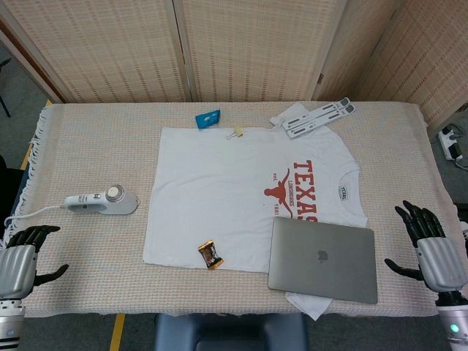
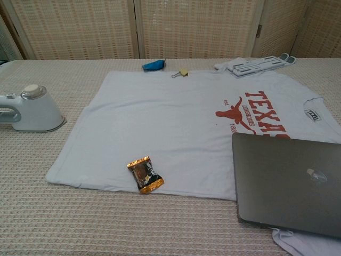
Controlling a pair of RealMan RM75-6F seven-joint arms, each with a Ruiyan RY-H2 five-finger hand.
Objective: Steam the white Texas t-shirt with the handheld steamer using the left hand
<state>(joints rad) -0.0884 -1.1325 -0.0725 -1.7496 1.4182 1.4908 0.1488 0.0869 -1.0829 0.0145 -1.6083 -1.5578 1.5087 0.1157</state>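
A white t-shirt (image 1: pixel 219 197) (image 2: pixel 154 117) with a red TEXAS longhorn print lies flat across the middle of the table. The white handheld steamer (image 1: pixel 102 201) (image 2: pixel 29 111) rests on the cloth left of the shirt, its cord running off the left edge. My left hand (image 1: pixel 25 252) hovers at the near left corner, below the steamer and apart from it, fingers spread and empty. My right hand (image 1: pixel 431 245) sits at the near right edge, fingers spread, holding nothing. Neither hand shows in the chest view.
A closed grey laptop (image 1: pixel 322 259) (image 2: pixel 290 181) covers the shirt's near right part. A snack wrapper (image 1: pixel 210 255) (image 2: pixel 144 174) lies on the near hem. A blue object (image 1: pixel 208 118), a binder clip (image 1: pixel 236 133) and a white folding stand (image 1: pixel 318 118) sit along the far edge.
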